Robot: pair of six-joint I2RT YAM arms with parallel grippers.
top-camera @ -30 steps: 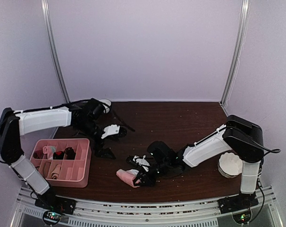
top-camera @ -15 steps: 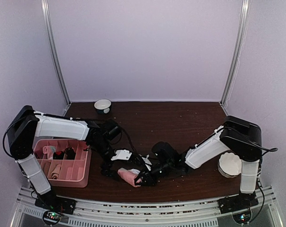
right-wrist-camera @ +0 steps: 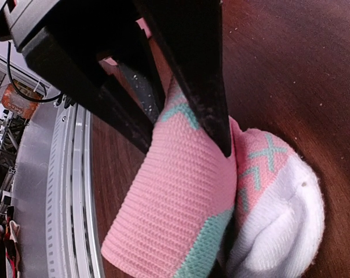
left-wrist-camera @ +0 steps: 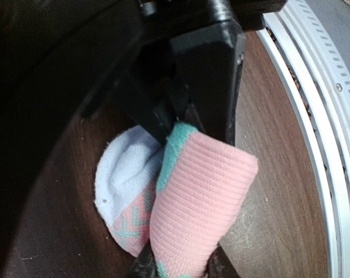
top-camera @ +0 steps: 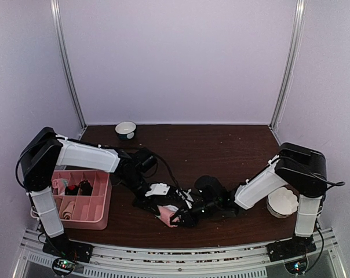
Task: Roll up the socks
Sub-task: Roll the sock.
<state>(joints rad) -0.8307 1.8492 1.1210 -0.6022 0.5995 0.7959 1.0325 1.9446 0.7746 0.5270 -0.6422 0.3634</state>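
The pink socks (top-camera: 166, 216) form a rolled bundle near the table's front edge, between the two grippers. In the left wrist view the ribbed pink cuff (left-wrist-camera: 204, 197) with mint trim wraps over a pale inner fold (left-wrist-camera: 126, 168). My left gripper (left-wrist-camera: 183, 263) is shut on the cuff, one finger on each side. My right gripper (left-wrist-camera: 183, 119) reaches in from the opposite side, shut on the mint edge of the roll. In the right wrist view the cuff (right-wrist-camera: 175, 202) fills the middle, the left gripper's black fingers (right-wrist-camera: 204, 87) press on it, and my right gripper's own fingers are mostly hidden beneath the sock.
A pink divided tray (top-camera: 104, 202) with small rolled items stands at the front left. A small white bowl (top-camera: 126, 128) sits at the back. A scalloped white bowl (top-camera: 281, 201) is beside the right arm's base. A metal rail (top-camera: 181, 255) runs along the near edge.
My left arm swung from the back left down to the roll, and its jaws closed on the pink cuff. The right gripper kept its hold; the roll shifted slightly right.
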